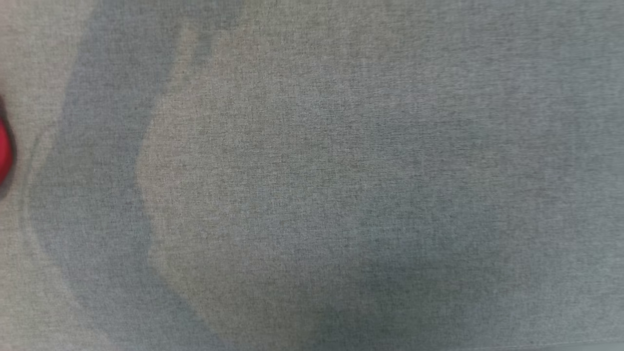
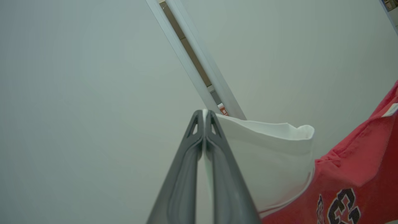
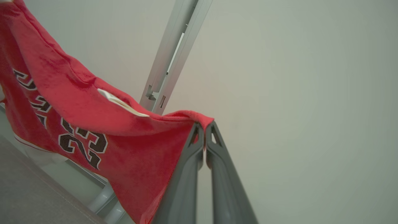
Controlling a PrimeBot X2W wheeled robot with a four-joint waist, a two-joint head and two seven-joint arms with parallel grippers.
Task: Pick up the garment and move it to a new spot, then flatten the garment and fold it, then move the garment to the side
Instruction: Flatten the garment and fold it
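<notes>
Clamping on both sides. Left gripper has its two dark fingers pressed together, tips pinching the top edge of a white cloth panel. In the left wrist view that panel hangs to the right of the fingers, with its top edge curling over. It joins the red jersey along a thin trim line. Black lettering with a white outline shows at the bottom of the red part.

Right gripper is likewise closed tight, tips biting a fold of the jersey's red edge. From the tips the cloth runs up and left across the right wrist view and drapes down, hanging in the air. Number 23, black with a white outline, faces the camera. A small white tag sits on the upper fold.

Behind the jersey are pale wall panels and an aluminium frame post. Grey tabletop sits at the lower left of that view, below the cloth.

Head view looks down on the same grey woven surface with soft shadows. A red sliver at the far left edge is blurred; can't tell what it is.
</notes>
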